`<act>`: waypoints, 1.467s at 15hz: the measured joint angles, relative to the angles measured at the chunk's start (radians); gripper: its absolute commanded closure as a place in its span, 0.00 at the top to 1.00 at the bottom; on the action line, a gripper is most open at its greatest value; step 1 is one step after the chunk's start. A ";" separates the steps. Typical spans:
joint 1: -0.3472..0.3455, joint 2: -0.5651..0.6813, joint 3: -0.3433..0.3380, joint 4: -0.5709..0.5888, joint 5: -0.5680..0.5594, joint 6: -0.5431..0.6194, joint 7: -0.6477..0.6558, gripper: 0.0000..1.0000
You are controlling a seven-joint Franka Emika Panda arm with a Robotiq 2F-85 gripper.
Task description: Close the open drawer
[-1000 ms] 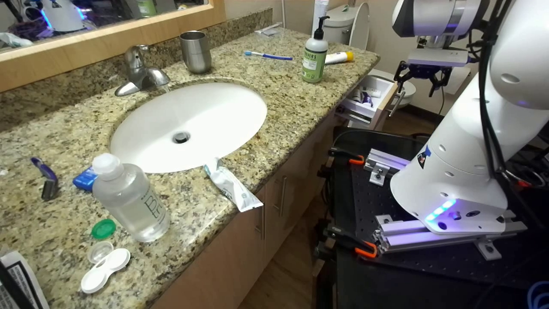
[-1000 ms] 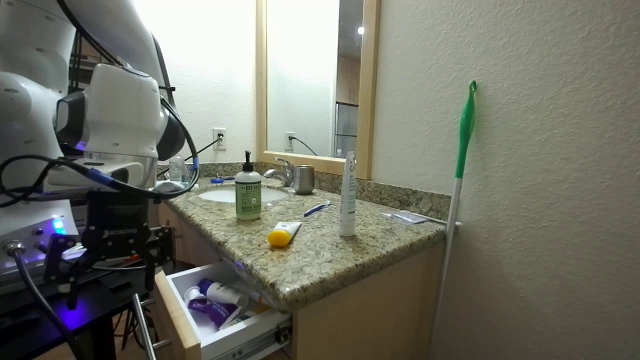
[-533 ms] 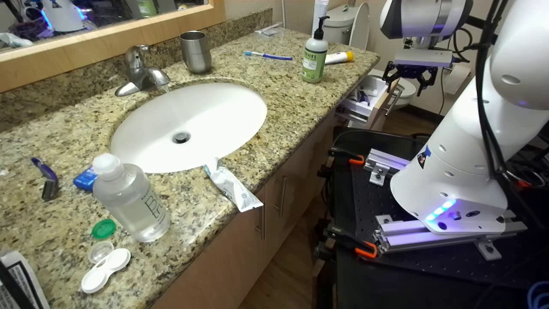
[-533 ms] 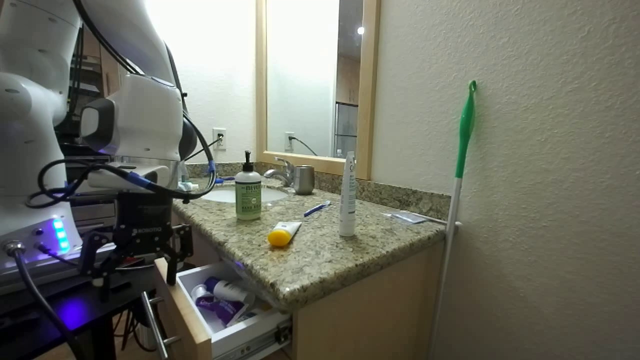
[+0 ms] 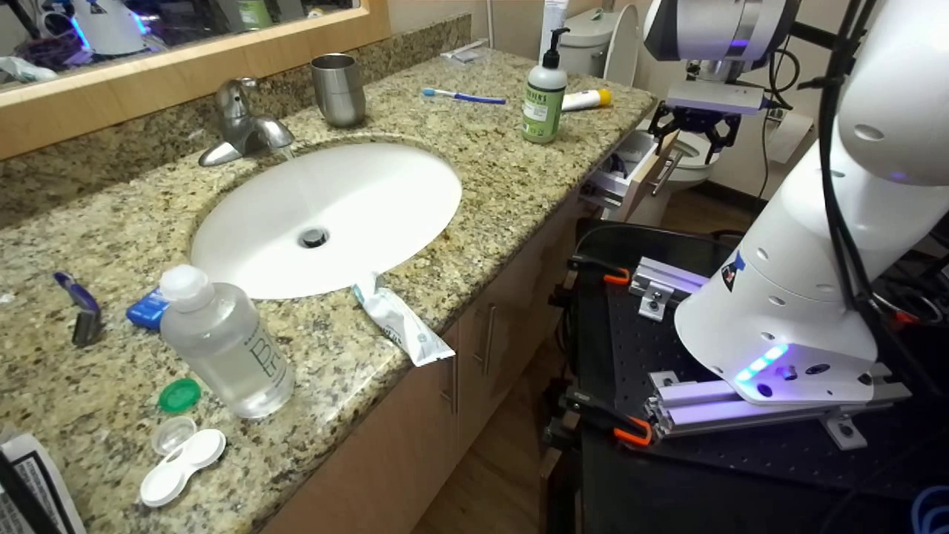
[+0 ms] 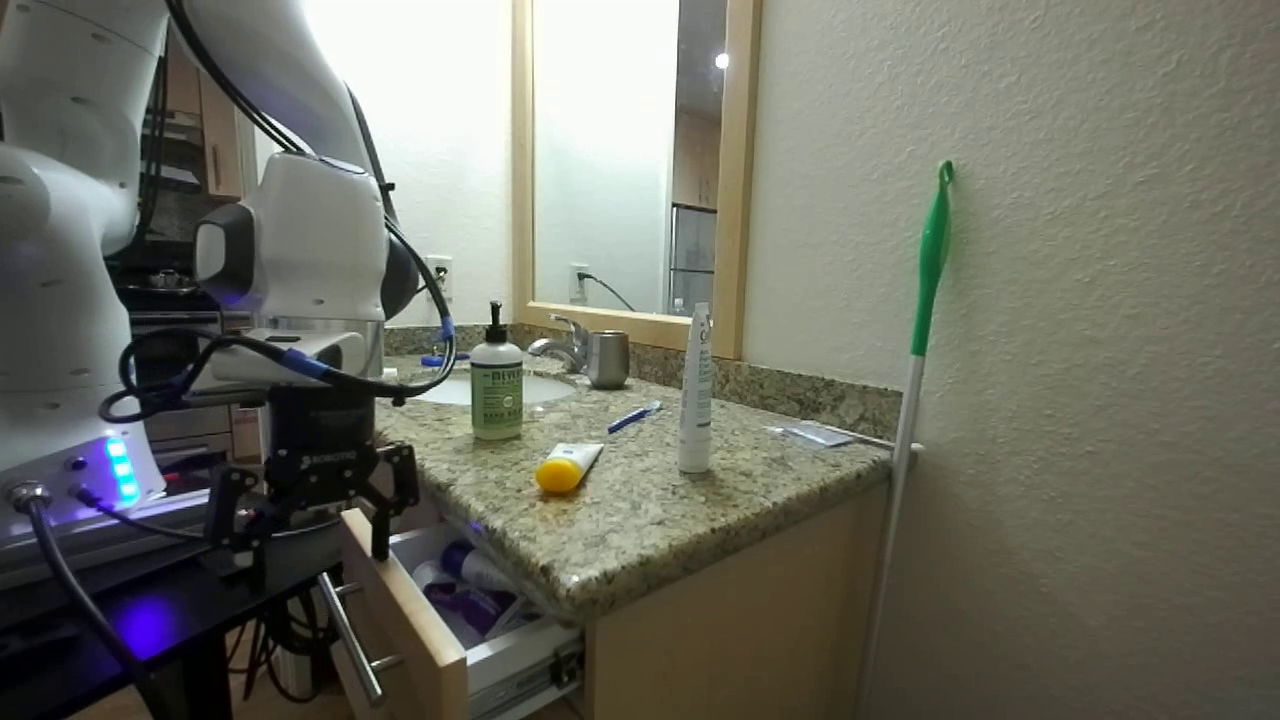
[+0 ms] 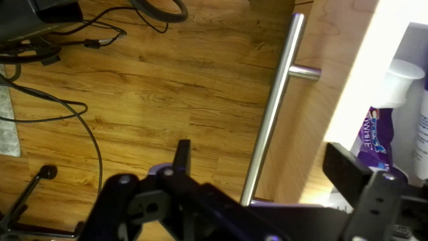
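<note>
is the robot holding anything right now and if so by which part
Nothing is held: the gripper is open at the drawer front. Whether the two touch can't be told.

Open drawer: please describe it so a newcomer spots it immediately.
Find the speckled beige granite countertop. Beneath its corner juts a shallow rectangular drawer, white-sided with a tan wooden front. Unlike the flush brown wooden cabinet doors, it stands open.

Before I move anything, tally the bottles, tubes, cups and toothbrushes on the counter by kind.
Bottles: 2 (green-labelled pump bottle, clear bottle)
Tubes: 3 (yellow-capped tube, upright white tube, crumpled white tube)
Cups: 1 (steel cup)
Toothbrushes: 1 (blue toothbrush)
Total: 7
</note>
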State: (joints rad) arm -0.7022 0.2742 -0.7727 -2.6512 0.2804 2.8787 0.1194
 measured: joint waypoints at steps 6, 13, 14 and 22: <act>-0.194 0.023 0.218 0.090 0.239 -0.056 -0.152 1.00; -0.369 0.071 0.340 0.220 0.374 -0.258 -0.287 1.00; -0.391 0.075 0.354 0.230 0.374 -0.274 -0.307 1.00; -0.511 0.078 0.386 0.258 0.164 -0.311 -0.613 1.00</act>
State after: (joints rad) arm -1.2131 0.3525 -0.3870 -2.3927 0.4443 2.5673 -0.4934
